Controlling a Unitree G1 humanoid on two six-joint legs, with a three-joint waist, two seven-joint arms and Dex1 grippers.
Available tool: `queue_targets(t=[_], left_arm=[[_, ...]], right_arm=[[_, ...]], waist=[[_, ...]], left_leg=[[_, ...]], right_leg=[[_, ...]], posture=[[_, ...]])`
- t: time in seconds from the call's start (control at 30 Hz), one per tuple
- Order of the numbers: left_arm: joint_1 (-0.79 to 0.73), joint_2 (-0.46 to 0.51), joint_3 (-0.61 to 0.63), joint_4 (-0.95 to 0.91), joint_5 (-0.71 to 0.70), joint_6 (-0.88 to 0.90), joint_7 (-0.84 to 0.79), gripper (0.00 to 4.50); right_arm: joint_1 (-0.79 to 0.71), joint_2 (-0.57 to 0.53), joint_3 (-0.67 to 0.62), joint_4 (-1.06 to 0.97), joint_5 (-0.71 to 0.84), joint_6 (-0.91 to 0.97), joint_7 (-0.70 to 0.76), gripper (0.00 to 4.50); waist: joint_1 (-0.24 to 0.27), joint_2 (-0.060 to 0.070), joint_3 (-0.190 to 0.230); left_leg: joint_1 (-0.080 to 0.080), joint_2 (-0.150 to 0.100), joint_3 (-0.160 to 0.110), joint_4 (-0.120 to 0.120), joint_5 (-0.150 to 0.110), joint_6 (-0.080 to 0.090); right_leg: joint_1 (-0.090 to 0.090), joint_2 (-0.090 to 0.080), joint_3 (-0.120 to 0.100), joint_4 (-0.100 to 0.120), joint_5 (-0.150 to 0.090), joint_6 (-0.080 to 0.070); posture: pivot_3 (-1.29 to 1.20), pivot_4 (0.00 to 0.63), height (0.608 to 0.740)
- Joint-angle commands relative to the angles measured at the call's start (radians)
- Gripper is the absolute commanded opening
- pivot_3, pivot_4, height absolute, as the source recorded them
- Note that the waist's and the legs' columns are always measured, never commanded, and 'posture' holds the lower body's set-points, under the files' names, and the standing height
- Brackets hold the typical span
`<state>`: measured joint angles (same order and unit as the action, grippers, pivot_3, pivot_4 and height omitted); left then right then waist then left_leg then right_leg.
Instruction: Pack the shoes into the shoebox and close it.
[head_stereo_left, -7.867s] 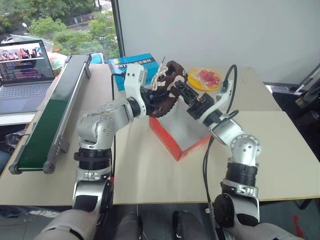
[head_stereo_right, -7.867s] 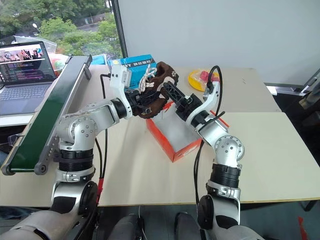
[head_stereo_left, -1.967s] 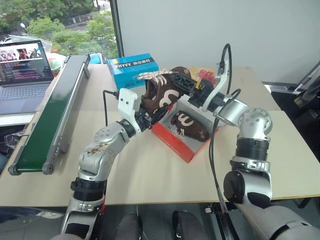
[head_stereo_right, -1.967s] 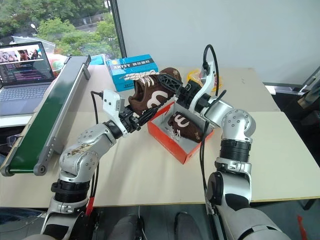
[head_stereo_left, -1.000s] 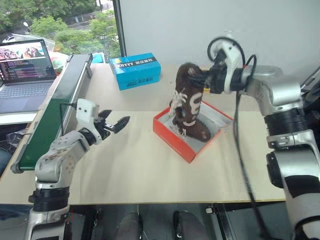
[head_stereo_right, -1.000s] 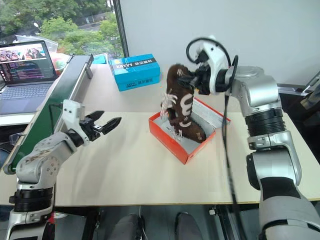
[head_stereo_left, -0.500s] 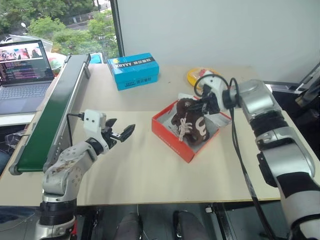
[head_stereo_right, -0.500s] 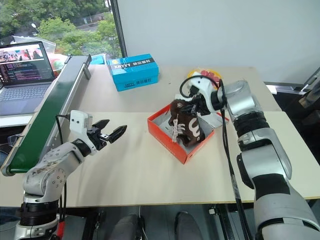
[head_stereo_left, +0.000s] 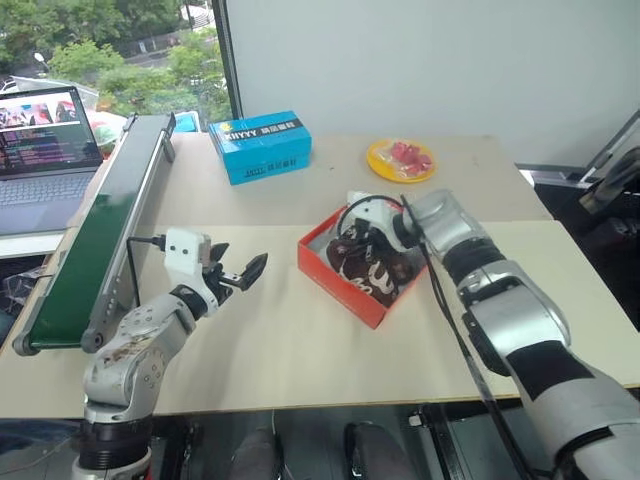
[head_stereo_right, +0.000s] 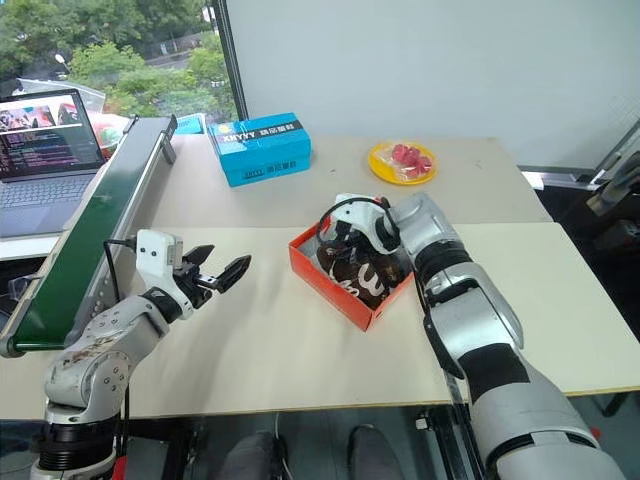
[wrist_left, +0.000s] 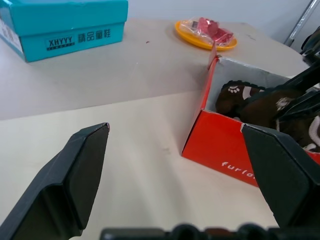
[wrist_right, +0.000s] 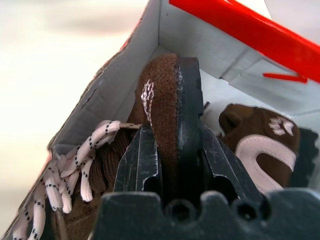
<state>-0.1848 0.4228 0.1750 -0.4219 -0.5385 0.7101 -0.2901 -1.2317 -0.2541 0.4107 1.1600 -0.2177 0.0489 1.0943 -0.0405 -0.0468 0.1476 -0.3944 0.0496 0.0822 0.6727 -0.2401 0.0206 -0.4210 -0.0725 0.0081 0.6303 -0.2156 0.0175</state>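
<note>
The red-orange shoebox (head_stereo_left: 335, 279) stands open in the middle of the table, white inside. Both dark brown shoes (head_stereo_left: 372, 265) lie in it, white laces toward its left end. My right gripper (wrist_right: 172, 135) reaches down into the box and is shut on the heel rim of one shoe (wrist_right: 162, 95). The other shoe (wrist_right: 260, 137), with its white squiggle, lies beside it. To the left of the box, my left gripper (head_stereo_left: 240, 273) hovers over the table. It is open and holds nothing, its fingers (wrist_left: 75, 175) pointing toward the box wall (wrist_left: 220, 147).
A blue box with dark lettering (head_stereo_left: 260, 146) sits at the back left. A yellow plate of red items (head_stereo_left: 400, 158) is at the back, behind the shoebox. A long green conveyor (head_stereo_left: 100, 225) runs along the left edge, beside a laptop (head_stereo_left: 40, 150).
My right gripper has come down with the shoe, from holding it upright above the box to laying it inside beside the other. The left gripper has opened and moved away to the left.
</note>
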Motion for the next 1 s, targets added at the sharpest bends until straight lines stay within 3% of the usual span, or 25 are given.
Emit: queue_targets(t=[0.03, 0.13, 0.2, 0.3, 0.43, 0.47, 0.5, 0.73, 0.8, 0.87, 1.0], left_arm=[[0.001, 0.011, -0.003, -0.063, 0.007, 0.007, 0.006, 4.5], [0.003, 0.008, -0.003, -0.07, 0.009, 0.013, 0.008, 4.5], [0.003, 0.005, -0.008, -0.073, 0.012, 0.016, 0.01, 4.5], [-0.001, 0.002, -0.021, -0.071, 0.017, 0.016, 0.006, 4.5], [-0.008, 0.003, -0.038, -0.062, 0.024, 0.015, -0.006, 4.5], [-0.01, 0.002, -0.039, -0.06, 0.022, 0.015, -0.009, 4.5], [-0.014, 0.002, -0.042, -0.056, 0.022, 0.015, -0.011, 4.5], [-0.043, 0.013, -0.054, -0.02, 0.03, 0.008, -0.041, 4.5], [-0.057, 0.025, -0.062, -0.01, 0.034, 0.007, -0.062, 4.5], [-0.066, 0.04, -0.07, -0.003, 0.035, 0.007, -0.086, 4.5], [-0.086, 0.114, -0.109, 0.019, 0.029, -0.006, -0.211, 4.5]], right_arm=[[0.073, 0.072, 0.021, 0.08, -0.048, -0.052, -0.08, 0.38], [0.083, 0.093, 0.001, 0.107, -0.065, -0.065, -0.146, 0.38], [0.084, 0.106, -0.025, 0.116, -0.059, -0.069, -0.187, 1.37], [0.069, 0.123, -0.086, 0.112, -0.023, -0.078, -0.216, 2.11], [0.038, 0.128, -0.157, 0.089, 0.023, -0.07, -0.216, 3.63], [0.028, 0.133, -0.184, 0.071, 0.05, -0.056, -0.202, 3.68], [0.016, 0.138, -0.214, 0.047, 0.081, -0.039, -0.191, 4.32], [-0.022, 0.121, -0.376, -0.214, 0.263, 0.187, -0.155, 4.46], [-0.007, 0.093, -0.437, -0.356, 0.355, 0.355, -0.135, 4.46], [0.024, 0.067, -0.472, -0.483, 0.413, 0.482, -0.142, 4.46], [0.223, -0.067, -0.453, -0.854, 0.456, 0.733, -0.149, 4.46]], waist=[[-0.007, -0.005, -0.004], [-0.008, -0.008, -0.007], [-0.007, -0.01, -0.008], [-0.006, -0.004, -0.004], [-0.008, -0.003, -0.004], [-0.008, -0.001, -0.002], [-0.008, 0.001, -0.001], [-0.003, 0.007, 0.003], [-0.002, 0.007, 0.003], [0.006, 0.007, 0.003], [0.035, 0.006, 0.003]], left_leg=[[0.006, 0.0, 0.0, -0.003, 0.0, -0.001], [0.013, 0.001, 0.0, -0.006, -0.001, -0.002], [0.017, 0.001, 0.0, -0.007, -0.001, -0.002], [0.019, 0.001, 0.0, -0.008, -0.002, -0.003], [0.007, 0.0, 0.001, -0.008, 0.0, -0.004], [0.007, 0.0, 0.001, -0.008, 0.0, -0.004], [0.004, 0.0, 0.001, -0.008, 0.0, -0.004], [0.002, 0.001, 0.001, -0.009, 0.0, -0.004], [0.001, 0.001, 0.0, -0.009, 0.0, -0.004], [-0.002, 0.001, -0.001, -0.009, 0.001, -0.004], [-0.005, 0.0, -0.002, -0.009, 0.001, -0.003]], right_leg=[[0.003, 0.0, 0.001, 0.0, -0.001, -0.002], [0.009, 0.0, 0.001, 0.001, -0.002, -0.004], [0.012, 0.0, 0.001, 0.0, -0.003, -0.004], [0.014, -0.002, 0.001, 0.0, -0.003, -0.004], [-0.001, -0.001, 0.004, 0.003, -0.003, -0.004], [-0.002, -0.001, 0.004, 0.003, -0.003, -0.004], [-0.004, 0.0, 0.004, 0.003, -0.003, -0.004], [-0.006, -0.001, 0.004, 0.003, -0.003, -0.004], [-0.006, 0.0, 0.003, 0.002, -0.003, -0.004], [-0.007, -0.001, 0.001, 0.001, -0.003, -0.004], [-0.009, -0.003, -0.001, -0.001, -0.002, -0.003]], posture=[[0.0, 0.15, 0.74], [0.0, 0.15, 0.74], [0.0, 0.15, 0.74], [0.0, 0.15, 0.74], [0.0, 0.15, 0.74], [0.0, 0.15, 0.74], [0.0, 0.15, 0.74], [0.0, 0.15, 0.74], [0.0, 0.15, 0.74], [0.0, 0.15, 0.74], [0.0, 0.15, 0.74]])
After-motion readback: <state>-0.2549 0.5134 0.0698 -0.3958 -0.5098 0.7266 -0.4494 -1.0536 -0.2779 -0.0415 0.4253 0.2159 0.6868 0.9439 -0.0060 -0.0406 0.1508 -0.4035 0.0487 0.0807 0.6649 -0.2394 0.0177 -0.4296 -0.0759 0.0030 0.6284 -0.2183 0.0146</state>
